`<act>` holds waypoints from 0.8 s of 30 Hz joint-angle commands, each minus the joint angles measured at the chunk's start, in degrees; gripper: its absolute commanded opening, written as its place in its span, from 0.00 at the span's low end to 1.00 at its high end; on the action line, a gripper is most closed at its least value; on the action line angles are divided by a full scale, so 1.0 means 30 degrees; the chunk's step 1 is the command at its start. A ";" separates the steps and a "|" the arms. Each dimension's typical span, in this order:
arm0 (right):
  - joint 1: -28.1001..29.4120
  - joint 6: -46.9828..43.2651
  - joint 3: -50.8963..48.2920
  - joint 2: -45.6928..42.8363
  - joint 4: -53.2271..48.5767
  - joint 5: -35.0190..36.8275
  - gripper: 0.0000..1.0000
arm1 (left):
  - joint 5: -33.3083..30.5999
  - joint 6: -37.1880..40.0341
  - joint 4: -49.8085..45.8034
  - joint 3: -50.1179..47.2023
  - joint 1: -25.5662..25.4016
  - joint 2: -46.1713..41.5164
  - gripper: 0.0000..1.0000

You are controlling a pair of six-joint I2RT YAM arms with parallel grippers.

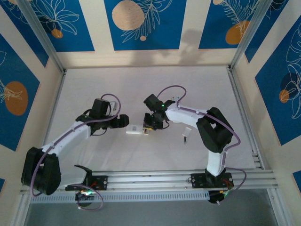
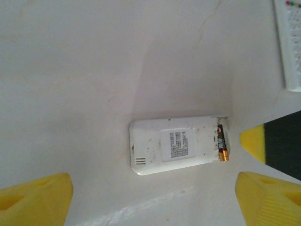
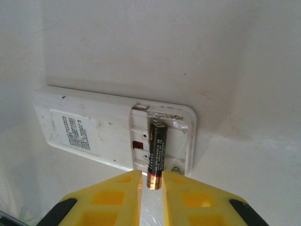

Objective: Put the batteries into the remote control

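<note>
A: Where do we have the battery (image 3: 156,150) just now?

B: In the right wrist view it lies lengthwise in the open bay (image 3: 138,141) of the remote control (image 3: 108,132), which rests back-up on the desk (image 3: 141,47). Its copper end points to 6 o'clock. Our right end effector (image 3: 151,182) hovers by that end, a yellow finger (image 3: 123,190) on each side.

A: Why do we hover so near the tip?

B: We judge it leaves the rest of the cell free to drop between the bay walls; fingers farther up would foul the casing. The slot at the battery's 3 o'clock side looks empty, so we reckon another cell is owed.

A: And our left end effector (image 2: 153,200)?

B: Its fingers stand wide apart, holding nothing, just short of the remote control. From above it sits at the remote's 9 o'clock end, with the right one at 3 o'clock. We take it as poised to brace the casing, since a push on the cell could slide so light a thing across the smooth desk.

A: Is the cell seated?

B: We cannot tell. The copper end pokes past the casing's edge, so we doubt it. The next move calls for a gentle press toward 12 o'clock and downward.

A: Anything else nearby?

B: A second remote (image 2: 291,42), buttons up, at 1 o'clock in the left wrist view, well apart.
</note>
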 commanded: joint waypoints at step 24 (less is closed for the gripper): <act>0.0270 0.0376 0.0085 0.1448 0.0316 -0.0881 0.16 | 0.1962 -0.1045 0.2374 -0.0841 0.0626 0.2748 0.86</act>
